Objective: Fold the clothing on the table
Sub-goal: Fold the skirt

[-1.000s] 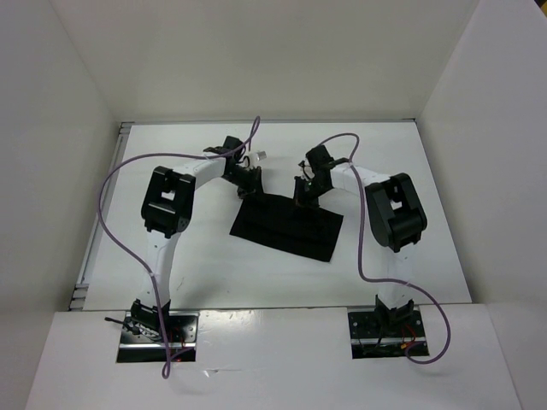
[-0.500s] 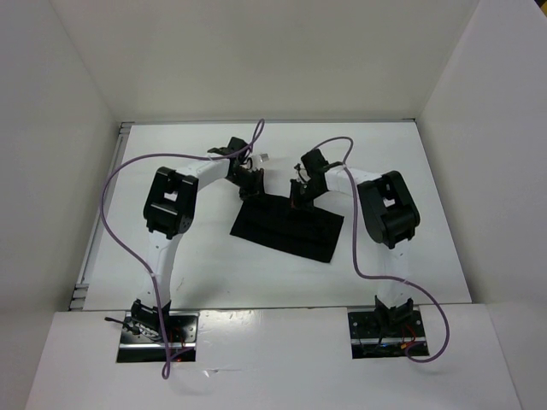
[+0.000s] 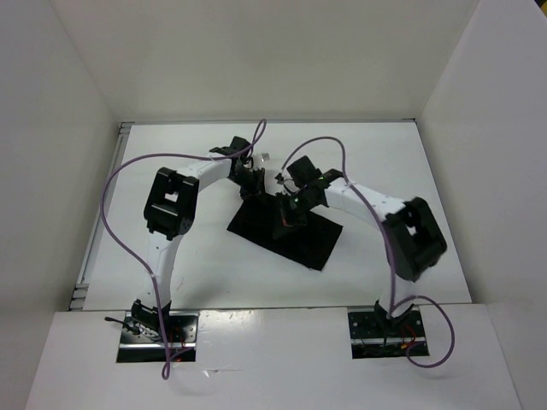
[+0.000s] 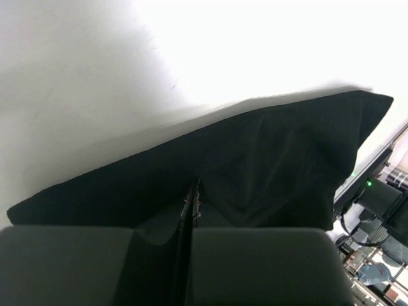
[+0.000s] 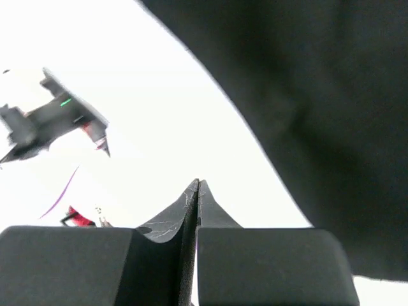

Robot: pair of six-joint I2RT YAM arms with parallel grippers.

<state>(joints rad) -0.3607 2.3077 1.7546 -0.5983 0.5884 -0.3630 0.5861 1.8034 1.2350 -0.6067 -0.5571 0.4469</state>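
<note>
**Both claws closed over the garment at mid-table**

On the left, the left gripper [image 3: 249, 181] reaches down to the far left corner of a plain, soft black fabric garment [image 3: 306, 243]. Its jaws are pressed tight together. In the left wrist view creases fan out from the fingertips [image 4: 193, 199] into the fabric, so it has that edge pinched. The pinched edge is raised and throws a grey shadow on the surface beneath.

The black fabric garment lies near the middle of the glossy white table [image 3: 205, 265]. It makes a slanted four-sided shape between the two arms, with its near right corner pointing toward the robot's bases.

To the right, the right gripper [image 3: 285, 220] hangs over the middle of the garment. Its jaws are also closed to a thin seam. In the right wrist view the fingertips [image 5: 196, 197] stand against bare white, with the dark fabric off to the upper right, and nothing shows between them.

A purple cable [image 3: 363, 248] loops along the right arm.
</note>
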